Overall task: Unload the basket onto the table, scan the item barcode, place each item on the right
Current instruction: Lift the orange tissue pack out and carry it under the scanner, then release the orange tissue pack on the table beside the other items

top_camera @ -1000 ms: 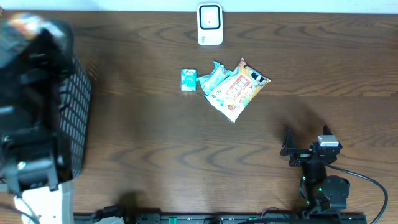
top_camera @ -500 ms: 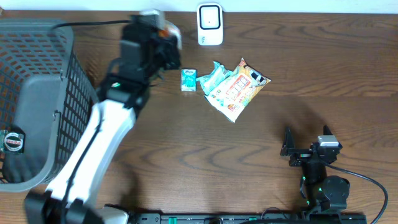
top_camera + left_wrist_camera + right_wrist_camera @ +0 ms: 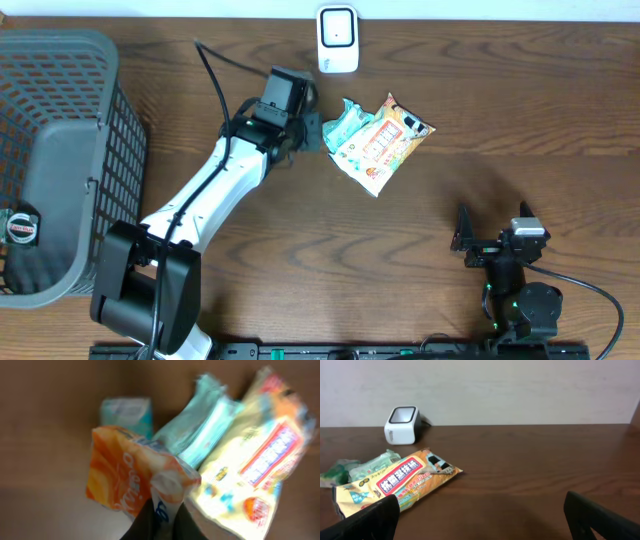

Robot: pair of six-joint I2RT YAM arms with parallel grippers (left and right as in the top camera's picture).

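Beside the snack packets (image 3: 378, 145), the left gripper (image 3: 162, 515) pinches an orange packet (image 3: 125, 477).

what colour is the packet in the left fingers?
Orange and white packet; left wrist view shows it best.

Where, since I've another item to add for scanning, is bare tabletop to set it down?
Bare wood right of the scanner, and the stretch between the left arm and right gripper, below the snack packets. Crowded where the left gripper meets the packets.
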